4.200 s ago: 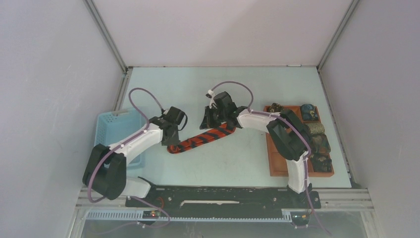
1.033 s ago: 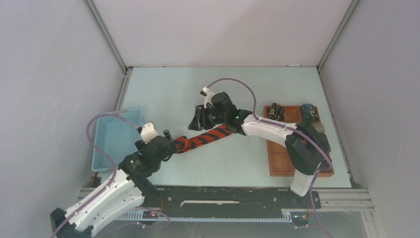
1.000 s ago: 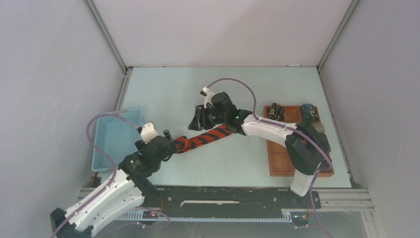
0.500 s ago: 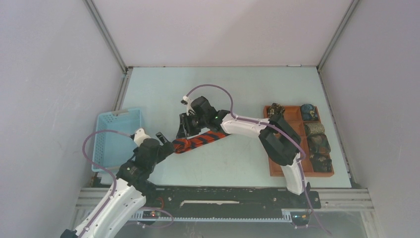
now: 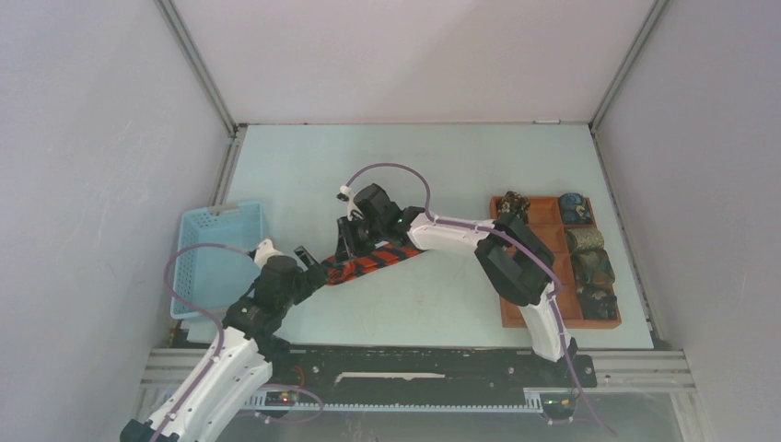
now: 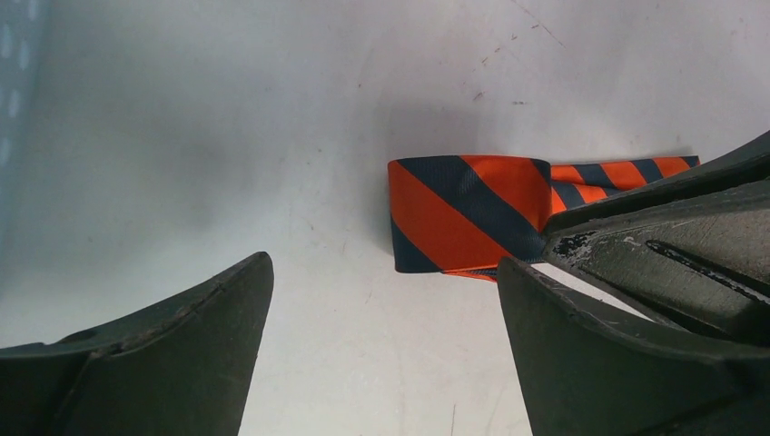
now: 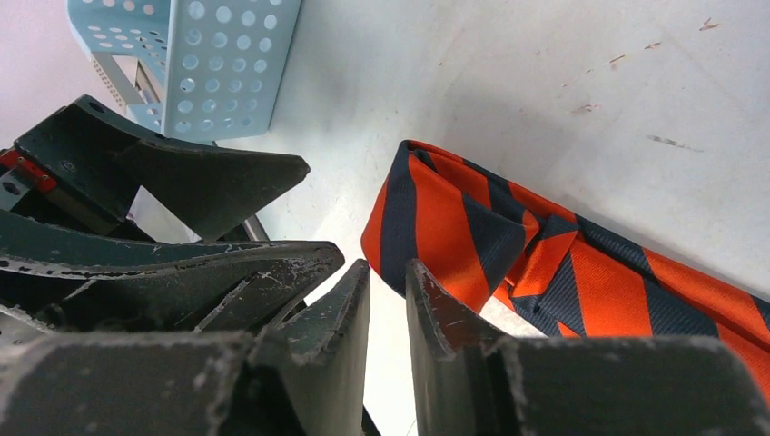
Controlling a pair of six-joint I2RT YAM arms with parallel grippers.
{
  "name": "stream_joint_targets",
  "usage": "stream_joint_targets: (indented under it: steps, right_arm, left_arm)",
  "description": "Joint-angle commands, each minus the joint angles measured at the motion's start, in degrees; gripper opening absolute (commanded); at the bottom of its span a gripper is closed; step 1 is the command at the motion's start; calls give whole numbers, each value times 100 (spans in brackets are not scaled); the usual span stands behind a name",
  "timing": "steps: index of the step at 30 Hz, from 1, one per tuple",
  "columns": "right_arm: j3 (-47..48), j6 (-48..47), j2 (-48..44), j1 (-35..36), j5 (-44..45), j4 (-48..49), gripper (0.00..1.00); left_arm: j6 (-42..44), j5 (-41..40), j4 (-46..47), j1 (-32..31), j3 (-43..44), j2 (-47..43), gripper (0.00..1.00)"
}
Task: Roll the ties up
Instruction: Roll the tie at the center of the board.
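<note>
Tie lying on the table, its long axis slanting from near-left to far-right. We have its folded end just ahead of our left gripper, jaws spread wide and empty; our right gripper hovers just beside that end, nearly closed on nothing.

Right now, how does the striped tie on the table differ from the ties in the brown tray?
The striped tie lies long on the table, only its end folded; the tray ties are small rolls in compartments of the tray. The striped tie is bright orange and dark; the tray ties are muted blue, olive, brown. Both are fabric neckties.
</note>
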Motion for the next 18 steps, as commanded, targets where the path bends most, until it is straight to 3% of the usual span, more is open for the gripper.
stream_joint_targets:
  steps: [1,18]
  right_arm:
    - [-61,-72,55,-74,-43,81,23]
    - [-328,-120,129,-251,-46,144,19]
  left_arm:
    - [106,385,569,128,-34,120,99]
    - [163,1344,1648,540,-274,939,99]
